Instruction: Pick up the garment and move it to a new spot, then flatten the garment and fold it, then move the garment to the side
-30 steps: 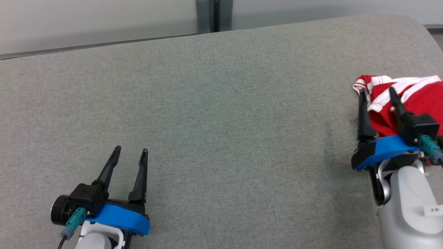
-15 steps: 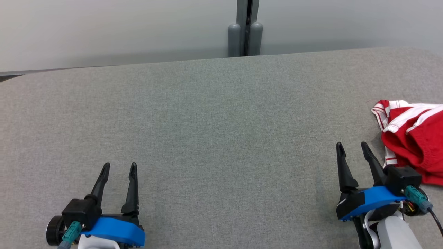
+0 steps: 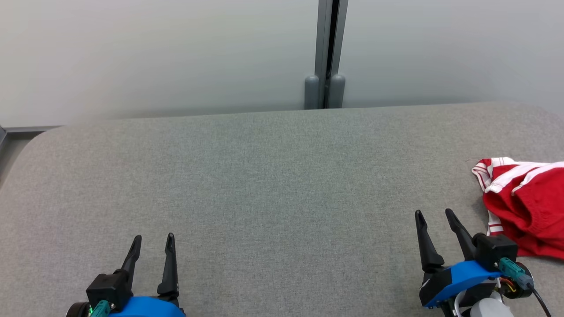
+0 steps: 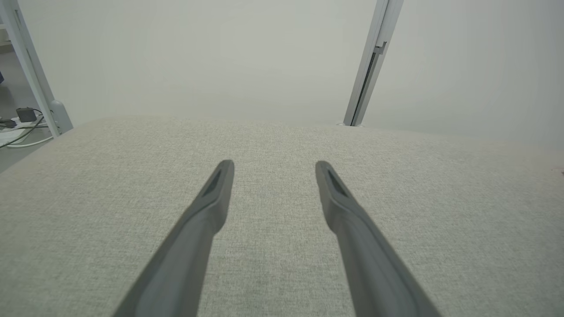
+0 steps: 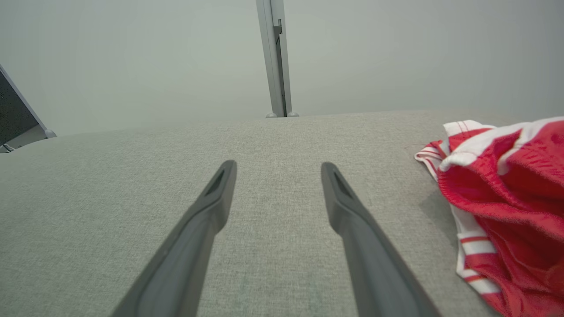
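— To the right of the right gripper (image 3: 433,212)?
— Just beside its outer finger (image 3: 458,231), apart from it: the garment (image 3: 524,207), heaped on the padded surface (image 3: 273,176).
— Ahead of that gripper?
— More of the padded surface, then its far edge, then the wall (image 3: 154,53) behind. Against that wall, ahead and to the left: an upright post (image 3: 328,53).
— And around the left gripper (image 3: 154,237)?
— Well apart from the right gripper, far to its left, over the near part of the same surface. Ahead and to the right, the post. Far to the right, beyond the right gripper, the garment.
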